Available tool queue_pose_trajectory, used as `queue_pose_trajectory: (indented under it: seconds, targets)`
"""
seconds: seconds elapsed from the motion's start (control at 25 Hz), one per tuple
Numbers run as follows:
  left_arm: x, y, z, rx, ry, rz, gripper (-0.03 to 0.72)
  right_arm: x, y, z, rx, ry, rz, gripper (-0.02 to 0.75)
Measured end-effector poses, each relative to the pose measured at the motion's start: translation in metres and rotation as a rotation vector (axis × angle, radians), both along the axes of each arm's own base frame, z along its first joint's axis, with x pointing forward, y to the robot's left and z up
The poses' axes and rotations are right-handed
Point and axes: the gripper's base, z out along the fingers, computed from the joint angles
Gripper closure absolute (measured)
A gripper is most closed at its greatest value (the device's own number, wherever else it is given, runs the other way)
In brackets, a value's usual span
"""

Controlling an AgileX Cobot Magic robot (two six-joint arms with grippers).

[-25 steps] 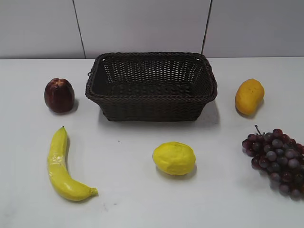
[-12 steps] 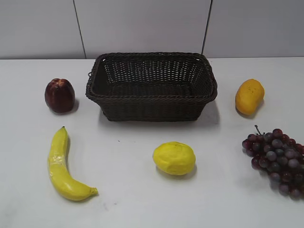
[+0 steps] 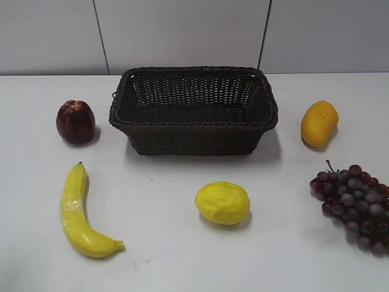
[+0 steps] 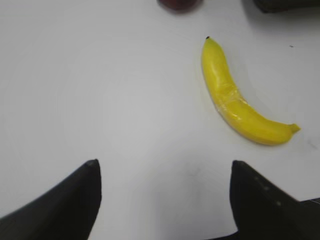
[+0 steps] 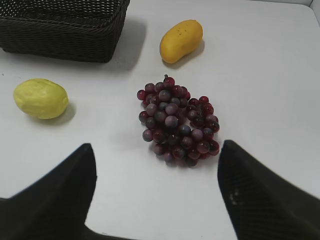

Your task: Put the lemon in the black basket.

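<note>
The lemon (image 3: 223, 202) is bright yellow and bumpy and lies on the white table in front of the black basket (image 3: 193, 125). It also shows in the right wrist view (image 5: 40, 98), left of my right gripper. The basket's corner shows there too (image 5: 60, 42). The basket holds nothing. My right gripper (image 5: 156, 150) is open and empty over bare table, just short of the grapes. My left gripper (image 4: 164, 165) is open and empty over bare table, left of the banana. Neither gripper shows in the exterior view.
A banana (image 3: 78, 214) (image 4: 235, 102) lies at the front left. A dark red apple (image 3: 76, 121) sits left of the basket. A mango (image 3: 319, 123) (image 5: 181, 40) lies right of it. Purple grapes (image 3: 355, 204) (image 5: 177, 120) lie at the front right.
</note>
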Motion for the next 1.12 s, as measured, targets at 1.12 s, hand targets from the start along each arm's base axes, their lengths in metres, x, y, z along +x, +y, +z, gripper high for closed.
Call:
queue_pose_trajectory:
  seconds: [1.12]
  targets:
    - [0.085, -0.243, -0.048, 0.444, 0.126, -1.153, 0.095, 0.0, 0.0, 0.0, 0.0, 0.001, 0.0, 0.167]
